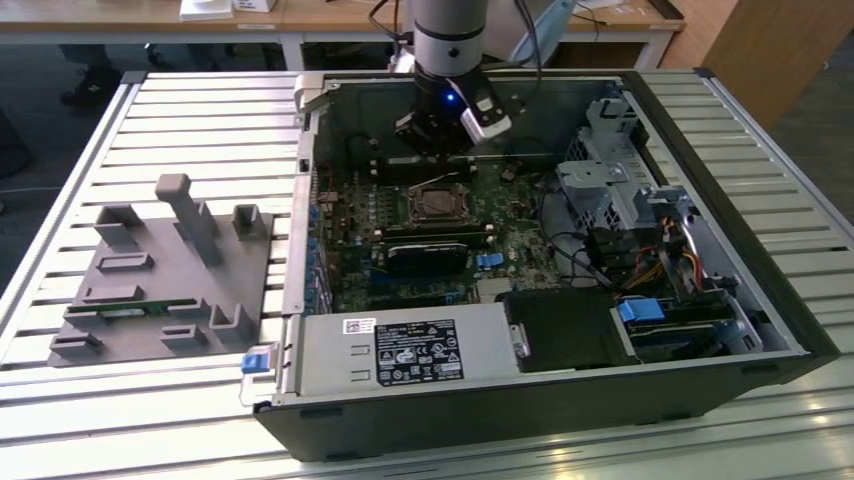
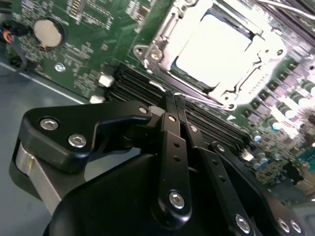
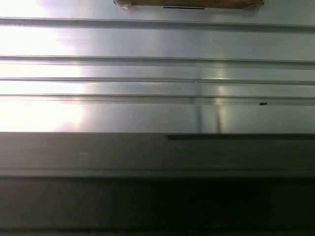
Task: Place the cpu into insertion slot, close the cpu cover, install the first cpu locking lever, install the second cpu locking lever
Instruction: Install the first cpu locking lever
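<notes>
**Pincer clenched above the board, chip seated in its socket**

The ribbed metal surface [image 1: 174, 110] lay wide and bare along the open computer case [image 1: 747, 300], with free room toward the exterior view's left apart from a grey plastic holder [image 1: 160, 290] with upright posts. The case walls closed in the work area on every side; a drive cage [image 1: 607, 185] with bundled cables stood at the exterior view's right, and a grey power supply box [image 1: 400, 352] filled the near edge. The green circuit board [image 1: 521, 225] lay flat on the case floor.

The arm [image 1: 447, 35] reached down by the case's far wall. Its pincer [image 2: 174, 101] was clenched, fingers [image 2: 172, 128] pressed together with nothing between them, its tips just above the long black memory slots [image 2: 133, 83] beside the socket.

In the second wrist view the cpu [image 2: 214, 46] sat inside the insertion slot [image 1: 438, 205], the cpu cover [image 2: 165, 37] lying down around it as a bright frame. A round coin battery [image 2: 47, 32] sat well apart on the board.
</notes>
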